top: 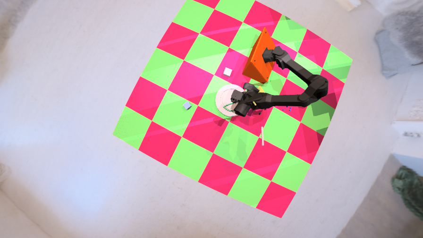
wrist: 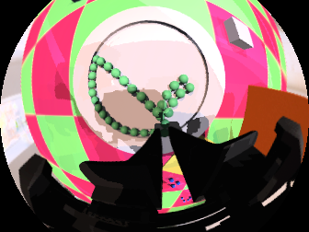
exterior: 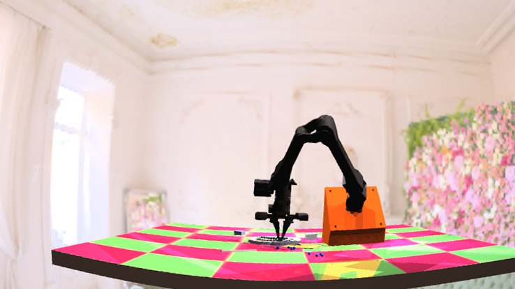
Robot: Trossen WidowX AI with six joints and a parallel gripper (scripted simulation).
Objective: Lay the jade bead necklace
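Observation:
The round bead board (top: 221,102) (wrist: 217,78) is pale, with a thin dark ring groove. The jade bead necklace (top: 226,108) (wrist: 115,73) lies on it. In the wrist view, one run of green beads follows the groove's left and lower-left side. Another strand crosses inside the ring from upper left to the fingertips, and a small narrow loop sticks out to their upper right, inside the ring. My gripper (exterior: 280,238) (wrist: 164,131) is shut on the necklace at the board's near side, low over the groove. The beads right at the fingertips are partly hidden.
An orange wedge base (top: 256,59) (exterior: 353,226) (wrist: 276,106) stands beside the board. A white block (top: 227,71) (wrist: 239,32), a bluish block (top: 186,105), a white stick (top: 262,136), a yellow piece (top: 260,89) and several small blue beads (wrist: 173,180) lie around it.

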